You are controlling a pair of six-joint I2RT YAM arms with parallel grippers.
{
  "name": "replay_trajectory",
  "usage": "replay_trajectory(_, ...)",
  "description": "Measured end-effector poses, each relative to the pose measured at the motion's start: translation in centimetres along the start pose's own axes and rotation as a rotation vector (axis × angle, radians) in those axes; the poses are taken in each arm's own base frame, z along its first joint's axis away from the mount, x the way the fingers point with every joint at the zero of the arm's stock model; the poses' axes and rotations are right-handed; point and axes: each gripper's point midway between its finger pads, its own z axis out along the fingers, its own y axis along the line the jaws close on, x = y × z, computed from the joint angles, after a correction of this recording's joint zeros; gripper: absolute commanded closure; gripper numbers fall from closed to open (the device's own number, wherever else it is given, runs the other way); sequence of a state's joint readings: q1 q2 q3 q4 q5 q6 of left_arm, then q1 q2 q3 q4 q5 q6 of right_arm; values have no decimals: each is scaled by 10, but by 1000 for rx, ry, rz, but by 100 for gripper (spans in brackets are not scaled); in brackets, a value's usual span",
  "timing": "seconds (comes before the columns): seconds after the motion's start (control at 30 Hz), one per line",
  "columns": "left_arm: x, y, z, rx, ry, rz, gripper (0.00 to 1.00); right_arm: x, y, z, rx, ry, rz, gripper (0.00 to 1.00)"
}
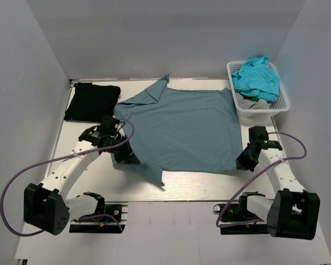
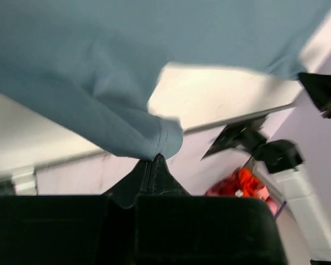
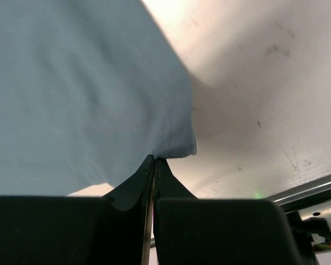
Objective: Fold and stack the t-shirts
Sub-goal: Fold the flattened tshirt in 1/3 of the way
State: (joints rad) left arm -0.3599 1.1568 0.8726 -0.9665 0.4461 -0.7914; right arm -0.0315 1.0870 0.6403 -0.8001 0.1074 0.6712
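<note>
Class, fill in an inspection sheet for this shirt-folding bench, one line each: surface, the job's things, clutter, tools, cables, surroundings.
Surface: pale table, lightly scuffed, largely under cloth.
Job's things: slate-blue t-shirt spread flat mid-table; black t-shirt folded at the far left; turquoise cloth heaped in the basket, count unclear.
Clutter: white lattice basket at the far right; a box of red-orange things past the table's edge.
Tools: left tool shut on the slate-blue t-shirt's near left hem; right tool shut on its near right corner.
Cables: a purple cable loops beside each arm.
Surroundings: plain white walls on three sides.
</note>
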Motion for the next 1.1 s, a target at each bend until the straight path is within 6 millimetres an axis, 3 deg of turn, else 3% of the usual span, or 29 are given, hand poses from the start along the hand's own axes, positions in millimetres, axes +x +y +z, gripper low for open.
replay_trajectory(0.17,-48,-43,-12,93,-136,102,100,-43,32,-24,-46,-65,-62,100)
replay_trajectory(0.43,-121,-69,6,17,-231,145,100,-94,67,-30,-42,-93,-123,100)
replay_trajectory(0.63,-170,-87,-20,18,-399,179,100,-127,86,-36,-32,-130,-145,100)
replay_trajectory(0.83,-204,-91,-36,5,-512,192,100,-138,94,-33,-29,-127,-177,100)
replay_trajectory(1.1,-234,-94,-48,14,-616,227,100,-149,108,-36,-59,-117,-231,100)
